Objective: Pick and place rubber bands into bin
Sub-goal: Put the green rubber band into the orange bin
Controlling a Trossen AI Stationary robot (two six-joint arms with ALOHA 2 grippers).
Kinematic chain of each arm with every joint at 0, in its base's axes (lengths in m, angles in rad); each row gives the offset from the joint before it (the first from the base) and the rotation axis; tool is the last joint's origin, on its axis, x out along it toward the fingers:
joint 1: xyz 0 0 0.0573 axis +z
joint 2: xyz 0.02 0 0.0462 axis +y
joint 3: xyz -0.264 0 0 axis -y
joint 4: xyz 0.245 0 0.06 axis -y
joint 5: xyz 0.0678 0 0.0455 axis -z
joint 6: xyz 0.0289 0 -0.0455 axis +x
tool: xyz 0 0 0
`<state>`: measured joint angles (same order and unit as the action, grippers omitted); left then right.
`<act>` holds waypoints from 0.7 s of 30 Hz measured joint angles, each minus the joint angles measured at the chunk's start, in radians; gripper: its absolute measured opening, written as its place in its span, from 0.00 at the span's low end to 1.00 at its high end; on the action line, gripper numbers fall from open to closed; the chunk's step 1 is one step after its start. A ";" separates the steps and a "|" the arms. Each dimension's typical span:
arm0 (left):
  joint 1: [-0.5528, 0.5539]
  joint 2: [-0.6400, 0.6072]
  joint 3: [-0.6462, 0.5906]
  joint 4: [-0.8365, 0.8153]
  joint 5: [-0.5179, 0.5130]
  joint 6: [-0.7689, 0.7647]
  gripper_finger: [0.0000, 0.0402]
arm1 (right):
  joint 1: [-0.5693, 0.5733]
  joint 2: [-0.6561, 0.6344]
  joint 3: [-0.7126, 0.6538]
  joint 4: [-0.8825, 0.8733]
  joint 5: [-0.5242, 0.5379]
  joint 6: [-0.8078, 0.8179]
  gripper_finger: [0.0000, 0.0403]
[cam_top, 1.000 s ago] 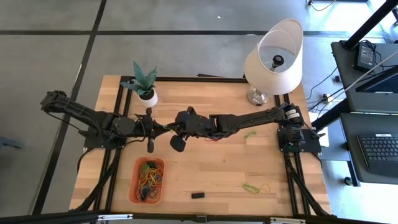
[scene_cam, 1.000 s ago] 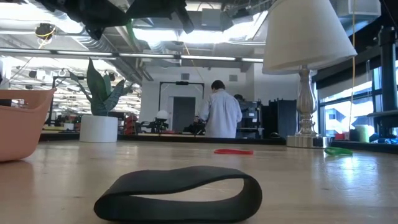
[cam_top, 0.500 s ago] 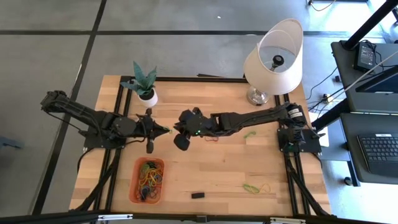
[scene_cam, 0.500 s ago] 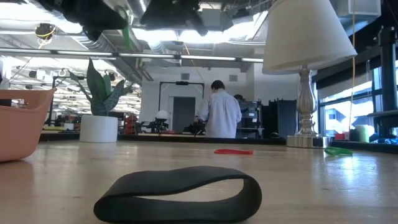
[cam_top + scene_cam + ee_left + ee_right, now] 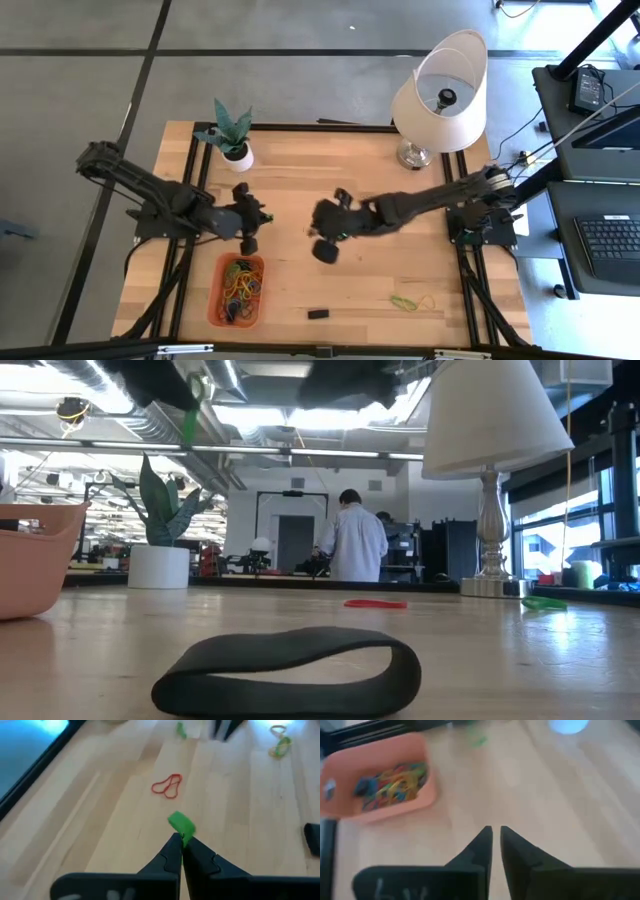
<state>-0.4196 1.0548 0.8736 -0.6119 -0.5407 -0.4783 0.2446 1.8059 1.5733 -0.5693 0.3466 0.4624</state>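
Rubber bands [image 5: 238, 291] heap in one bin [image 5: 218, 303]; one green band [image 5: 181, 824] in left jaws.

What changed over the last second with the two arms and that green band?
The two tools, which met mid-table, have separated. The left tool, shut on the green rubber band, moved toward the bin. The right tool let go and pulled back toward its own side. The bin, plant pot and lamp stayed put.

No text, label or number can be read anywhere.
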 joint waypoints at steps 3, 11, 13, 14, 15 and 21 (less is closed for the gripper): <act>-0.009 0.089 0.094 -0.087 0.000 -0.072 0.01 | 0.038 -0.094 -0.162 0.087 -0.003 0.052 0.06; -0.061 0.309 0.369 -0.424 0.068 -0.356 0.01 | 0.159 -0.449 -0.625 0.272 -0.004 0.227 0.03; -0.070 0.354 0.428 -0.516 0.119 -0.493 0.01 | 0.182 -0.526 -0.704 0.272 0.000 0.288 0.05; -0.077 0.373 0.449 -0.549 0.146 -0.564 0.01 | 0.192 -0.561 -0.739 0.275 0.001 0.315 0.06; -0.084 0.391 0.466 -0.574 0.169 -0.630 0.01 | 0.201 -0.591 -0.771 0.275 0.002 0.340 0.06; -0.171 0.470 0.482 -0.573 0.224 -0.950 0.01 | 0.222 -0.697 -0.896 0.346 0.001 0.371 0.07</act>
<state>-0.5903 1.5251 1.3560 -1.1844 -0.3167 -1.4279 0.4661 1.1087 0.6770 -0.2231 0.3474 0.8330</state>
